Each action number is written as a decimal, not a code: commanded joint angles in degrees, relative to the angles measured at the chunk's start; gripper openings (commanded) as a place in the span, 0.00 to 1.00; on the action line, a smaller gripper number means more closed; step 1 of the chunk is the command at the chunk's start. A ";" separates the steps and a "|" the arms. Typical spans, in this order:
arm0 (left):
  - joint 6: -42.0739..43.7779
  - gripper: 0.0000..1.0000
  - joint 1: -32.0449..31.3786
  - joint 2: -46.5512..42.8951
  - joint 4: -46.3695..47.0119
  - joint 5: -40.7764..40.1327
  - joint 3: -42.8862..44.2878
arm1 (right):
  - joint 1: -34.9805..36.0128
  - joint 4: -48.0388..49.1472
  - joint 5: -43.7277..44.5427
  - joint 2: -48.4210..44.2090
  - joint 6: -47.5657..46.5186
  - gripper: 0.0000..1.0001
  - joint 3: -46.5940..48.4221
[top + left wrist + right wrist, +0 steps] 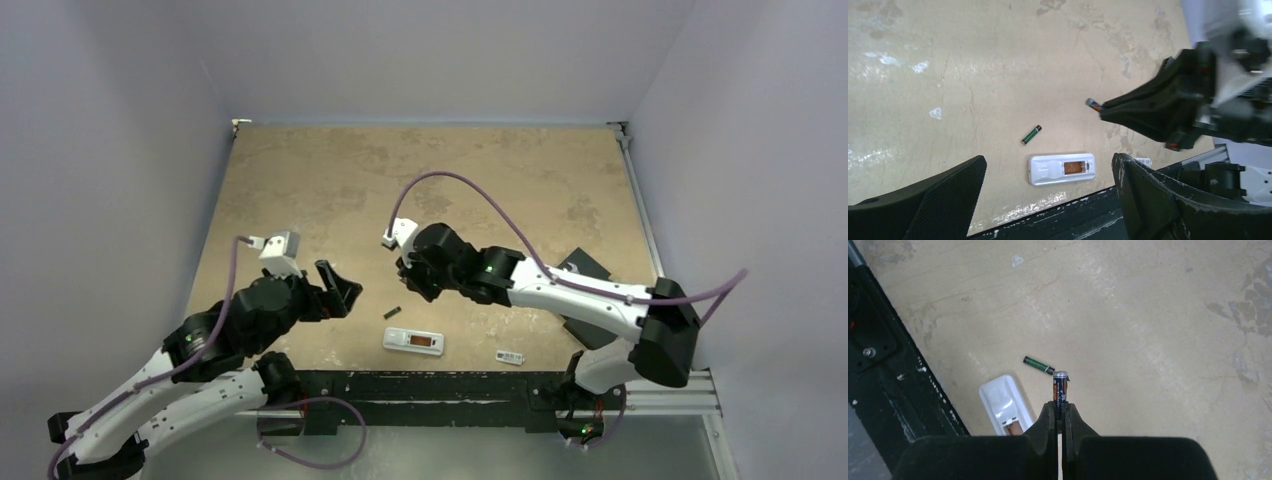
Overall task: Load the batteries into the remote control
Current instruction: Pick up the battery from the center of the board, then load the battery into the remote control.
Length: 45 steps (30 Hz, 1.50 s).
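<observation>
Our right fingers point(1048, 416) are pinched tight on the bottom end of the blue battery point(1060, 384), so most of it sticks out past the tips, hanging above the table point(1158, 315). That short bite is our main worry: press it against the spring and it could swivel or pop out. The remote point(414, 341) lies back-up at the lower middle of the top view, compartment open, with nothing holding it down. Our left fingers point(948, 192) are spread wide above it, gripping nothing, so a sideways push would probably just slide it. The green battery point(393, 312) lies loose just up-left of the remote and could roll if bumped. The little white cover point(510, 356) sits off to the right. We can't read any brand, polarity mark or label, which makes battery direction a guess.
</observation>
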 commanded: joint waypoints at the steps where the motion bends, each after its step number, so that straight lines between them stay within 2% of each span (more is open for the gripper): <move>1: -4.35 0.97 -0.26 4.24 6.31 3.05 -3.98 | 0.16 -6.86 -1.55 -6.83 -2.32 0.00 -2.15; 4: -6.42 0.97 -0.27 7.94 8.26 5.05 -6.37 | 0.23 -10.59 -0.89 -9.14 -3.97 0.00 -2.47; 8: -7.05 0.96 -0.29 12.84 12.15 7.34 -9.84 | 0.25 -14.42 -4.59 -11.07 -10.12 0.00 -3.63; 15: -7.95 0.93 -0.28 17.83 17.55 10.75 -15.37 | 0.42 -14.45 -9.52 -12.14 -14.35 0.00 -6.08; 18: -8.11 0.92 -0.28 18.73 19.09 11.95 -17.74 | 0.75 -14.75 -10.74 -11.02 -14.59 0.00 -6.64; 30: -8.15 0.71 1.57 21.26 30.91 21.19 -27.32 | 3.32 -10.37 -13.91 -8.48 -13.61 0.00 -8.95; 45: -4.44 0.67 5.65 27.21 36.63 27.69 -28.67 | 3.33 -5.60 -14.23 -4.12 -9.48 0.00 -10.44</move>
